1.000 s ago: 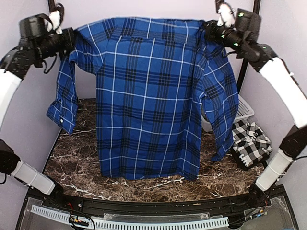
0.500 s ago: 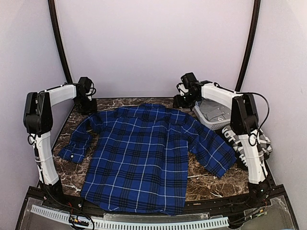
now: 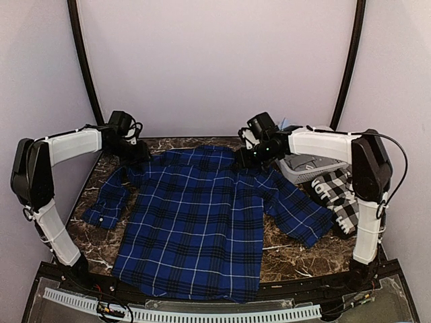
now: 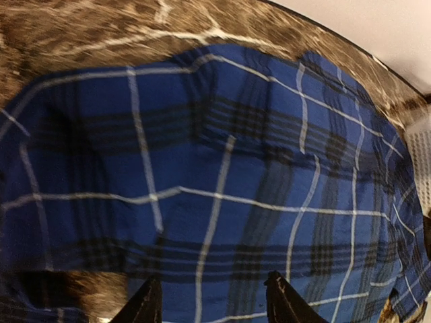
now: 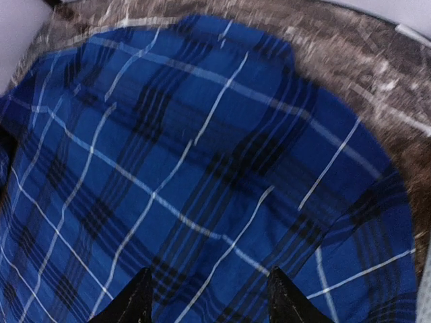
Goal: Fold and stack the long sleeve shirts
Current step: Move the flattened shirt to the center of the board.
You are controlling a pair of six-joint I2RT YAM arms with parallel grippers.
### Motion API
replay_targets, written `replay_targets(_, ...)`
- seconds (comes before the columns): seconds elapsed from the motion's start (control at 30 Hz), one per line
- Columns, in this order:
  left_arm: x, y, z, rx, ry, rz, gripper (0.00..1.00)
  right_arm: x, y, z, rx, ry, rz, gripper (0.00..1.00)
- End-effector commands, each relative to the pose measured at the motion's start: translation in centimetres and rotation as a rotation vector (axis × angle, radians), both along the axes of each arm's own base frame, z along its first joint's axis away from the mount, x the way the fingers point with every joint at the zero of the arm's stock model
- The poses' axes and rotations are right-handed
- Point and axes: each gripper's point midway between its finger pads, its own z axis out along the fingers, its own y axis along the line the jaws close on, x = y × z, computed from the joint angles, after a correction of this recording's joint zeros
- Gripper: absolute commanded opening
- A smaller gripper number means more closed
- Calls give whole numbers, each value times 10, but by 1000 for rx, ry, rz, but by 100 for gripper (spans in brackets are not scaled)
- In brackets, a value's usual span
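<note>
One blue plaid shirt (image 3: 195, 222) and one black-and-white check shirt (image 3: 339, 196); one white basket (image 3: 304, 165) with more clothes in it; one tabletop (image 3: 296, 259).

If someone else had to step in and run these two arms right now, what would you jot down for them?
Left gripper: open, empty, above one shoulder of the blue plaid shirt.
Right gripper: open, empty, above the shirt near its collar.
The blue plaid shirt lies spread on the table, unfolded.
The black-and-white check shirt sits folded at the right edge, beside the white basket.
Done: blue one laid out. Left: fold, then stack both.
</note>
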Motion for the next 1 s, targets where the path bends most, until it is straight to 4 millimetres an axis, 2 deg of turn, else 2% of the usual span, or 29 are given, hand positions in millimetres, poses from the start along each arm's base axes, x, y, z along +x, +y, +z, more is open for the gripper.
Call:
replay_targets(0.0, -38, -53, -1, -154, 20, -84, 51, -32, 8, -26, 23, 68, -12, 50)
replay_targets(0.03, -42, -59, 3, -187, 9, -86, 50, -37, 7, -33, 25, 84, -19, 47)
replay_targets(0.07, -54, -63, -11, -192, 43, -92, 50, -42, 4, -40, 26, 99, -25, 46)
replay_targets(0.1, -58, -66, -9, -213, 36, -92, 50, -46, 2, -48, 26, 116, -40, 45)
replay_targets(0.13, -68, -68, -21, -211, 64, -94, 50, -49, -1, -56, 24, 131, -49, 44)
replay_targets(0.23, -82, -66, -37, -219, 86, -73, 49, -54, -4, -76, 7, 170, -62, 40)
replay_targets(0.33, -94, -57, -56, -192, 121, -44, 49, -53, -12, -95, -54, 191, -86, 38)
replay_targets(0.5, -102, -48, -72, -186, 137, 9, 48, -43, -20, -119, -95, 224, -97, 37)
replay_targets(0.7, -110, -39, -97, -186, 170, 85, 44, -16, -26, -134, -121, 229, -126, 37)
replay_targets(0.83, -105, -34, -101, -169, 157, 127, 44, 14, -28, -135, -120, 211, -134, 37)
replay_targets(0.97, -94, -32, -100, -182, 149, 152, 43, 43, -38, -141, -164, 199, -146, 37)
